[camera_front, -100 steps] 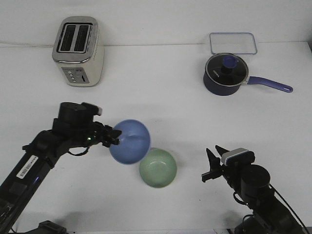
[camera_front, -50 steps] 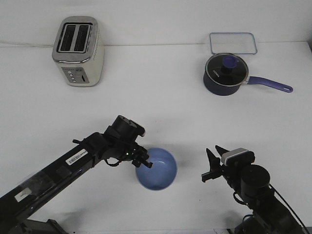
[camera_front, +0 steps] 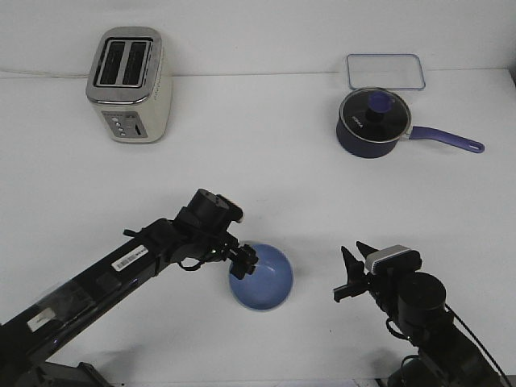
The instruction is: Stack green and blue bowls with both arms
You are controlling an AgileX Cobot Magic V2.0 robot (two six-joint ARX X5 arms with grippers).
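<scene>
White worktop [camera_front: 266, 185] carries a toaster [camera_front: 129, 85] far left and a navy saucepan [camera_front: 375, 122] far right. Near the middle sits the blue bowl [camera_front: 262, 278], open side up. The left end effector [camera_front: 244, 264] is opening at its left rim. The right end effector [camera_front: 348, 274] hovers near right, fingers apart.

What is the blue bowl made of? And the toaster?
The blue bowl looks like smooth plastic or glazed ceramic: even colour, soft sheen; I can't tell which. The toaster seems cream-painted metal or plastic with a shiny, chrome-like metal top.
</scene>
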